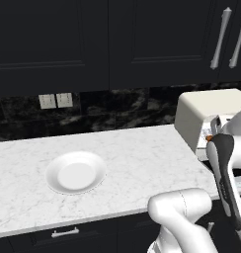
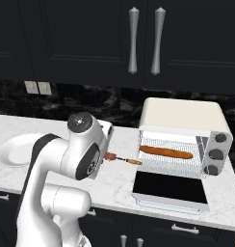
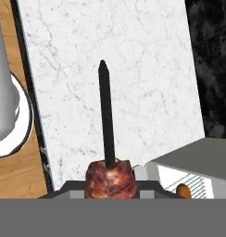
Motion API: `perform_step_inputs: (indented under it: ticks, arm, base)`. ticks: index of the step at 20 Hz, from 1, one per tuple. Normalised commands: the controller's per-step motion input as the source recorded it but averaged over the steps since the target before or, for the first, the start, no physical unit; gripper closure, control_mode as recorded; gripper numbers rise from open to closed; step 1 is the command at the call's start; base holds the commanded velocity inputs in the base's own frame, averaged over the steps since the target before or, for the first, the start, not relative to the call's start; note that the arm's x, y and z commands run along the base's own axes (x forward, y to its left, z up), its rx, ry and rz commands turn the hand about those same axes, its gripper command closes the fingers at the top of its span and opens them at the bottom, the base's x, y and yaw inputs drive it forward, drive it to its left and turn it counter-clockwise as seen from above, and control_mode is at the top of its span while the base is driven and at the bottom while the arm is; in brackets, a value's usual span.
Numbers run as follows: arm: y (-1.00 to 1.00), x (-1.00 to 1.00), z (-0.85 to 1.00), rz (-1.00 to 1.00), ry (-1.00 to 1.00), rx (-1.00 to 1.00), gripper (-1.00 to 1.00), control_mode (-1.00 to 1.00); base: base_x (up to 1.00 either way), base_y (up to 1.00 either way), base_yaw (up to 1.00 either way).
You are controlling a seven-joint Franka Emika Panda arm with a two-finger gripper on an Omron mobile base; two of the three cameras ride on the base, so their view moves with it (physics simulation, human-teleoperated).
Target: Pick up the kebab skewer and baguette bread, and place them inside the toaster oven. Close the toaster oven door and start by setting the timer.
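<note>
My gripper point(image 2: 109, 155) is shut on the kebab skewer point(image 2: 123, 159), gripping it at a reddish-brown meat chunk. The stick points right, its orange tip just short of the toaster oven point(image 2: 179, 116). In the hand view the meat chunk sits between my jaws and the skewer's point(image 3: 106, 120) dark stick runs upward over the counter. The toaster oven door point(image 2: 170, 187) lies folded down and open. The baguette bread point(image 2: 166, 152) lies on the wire rack inside. From the left, the toaster oven point(image 1: 211, 111) stands at the counter's right end, partly behind my arm.
An empty white plate point(image 1: 75, 172) sits on the marble counter point(image 1: 142, 158) to the left, well away from the oven. Three knobs point(image 2: 215, 154) run down the oven's right front. Dark cabinets with long handles point(image 2: 133, 41) hang above.
</note>
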Motion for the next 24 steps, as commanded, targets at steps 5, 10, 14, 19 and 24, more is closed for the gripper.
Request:
perform_step_inputs:
  ticks: [5, 10, 14, 19, 24]
  arm:
    - [-0.56, 0.00, 0.00, 0.05, -0.17, -0.06, 1.00, -1.00]
    - [-0.50, 0.00, 0.00, 0.05, -0.14, -0.06, 1.00, -1.00]
    - [-0.43, 0.13, 0.00, 0.06, -0.10, -0.02, 1.00, -1.00]
    - [-0.33, 0.20, 0.00, 0.05, -0.05, 0.00, 1.00, -1.00]
    - [-0.28, 0.04, 0.00, 0.02, 0.01, 0.00, 1.00, -1.00]
  base:
    - [0.00, 0.00, 0.00]
    - [0.00, 0.00, 0.00]
    - [0.00, 0.00, 0.00]
    - [0.00, 0.00, 0.00]
    - [0.00, 0.00, 0.00]
